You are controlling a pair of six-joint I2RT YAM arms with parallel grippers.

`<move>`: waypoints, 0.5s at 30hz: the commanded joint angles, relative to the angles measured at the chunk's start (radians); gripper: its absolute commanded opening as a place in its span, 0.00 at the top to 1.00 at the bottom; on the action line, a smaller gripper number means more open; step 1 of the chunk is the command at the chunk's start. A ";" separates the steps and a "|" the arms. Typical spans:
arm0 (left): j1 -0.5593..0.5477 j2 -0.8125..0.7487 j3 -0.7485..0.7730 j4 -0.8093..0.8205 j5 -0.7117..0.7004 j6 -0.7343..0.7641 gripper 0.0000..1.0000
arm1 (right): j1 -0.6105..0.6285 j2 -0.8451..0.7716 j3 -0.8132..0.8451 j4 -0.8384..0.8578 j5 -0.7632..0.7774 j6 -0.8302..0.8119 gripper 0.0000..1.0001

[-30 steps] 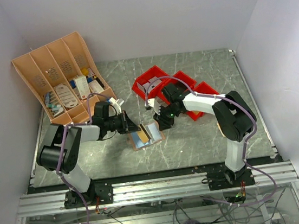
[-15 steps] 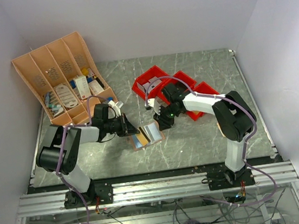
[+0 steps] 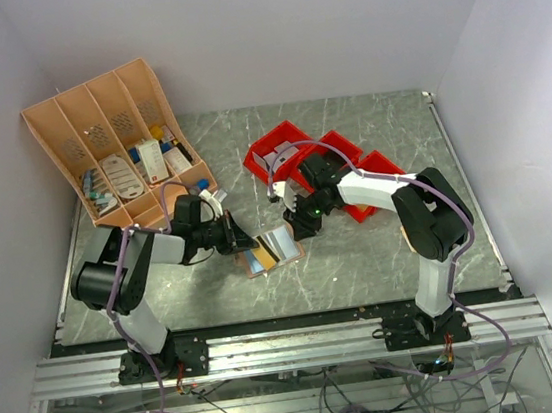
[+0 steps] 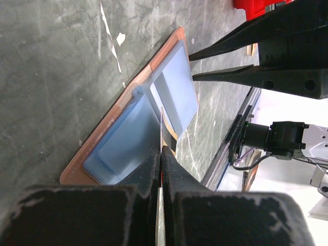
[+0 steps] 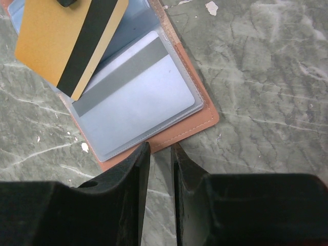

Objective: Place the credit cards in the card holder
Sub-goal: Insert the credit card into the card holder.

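The card holder (image 3: 271, 248) lies open on the table, tan-brown outside (image 5: 180, 129) with clear blue-grey sleeves inside (image 4: 118, 148). A grey-striped card (image 5: 136, 92) sits in one sleeve. My left gripper (image 3: 243, 240) is shut on a gold credit card with a black stripe (image 5: 69, 43), which hangs tilted over the other sleeve. That card shows edge-on between the fingers (image 4: 162, 128). My right gripper (image 5: 159, 146) stands with a narrow gap between its jaws. Its tips sit at the holder's brown edge, with bare table showing between them.
A large orange-tan slotted organiser rack (image 3: 113, 151) with several items stands at the back left. Red bins (image 3: 323, 160) sit behind the right gripper. Grey marble tabletop (image 3: 383, 254) surrounds the holder.
My left gripper has come down a little with the gold card. The right gripper and the holder have stayed put.
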 commanded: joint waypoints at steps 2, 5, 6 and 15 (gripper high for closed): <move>0.007 0.032 -0.018 0.076 -0.025 -0.021 0.93 | 0.002 0.006 -0.021 -0.005 0.020 0.003 0.76; 0.007 0.039 -0.023 0.084 -0.028 -0.028 0.93 | 0.002 0.005 -0.023 -0.002 0.019 0.003 0.77; 0.007 0.040 -0.023 0.079 -0.031 -0.025 0.93 | 0.002 0.005 -0.022 -0.003 0.019 0.003 0.77; 0.007 0.044 0.004 0.030 -0.055 0.026 0.93 | 0.002 0.005 -0.021 -0.002 0.018 0.006 0.76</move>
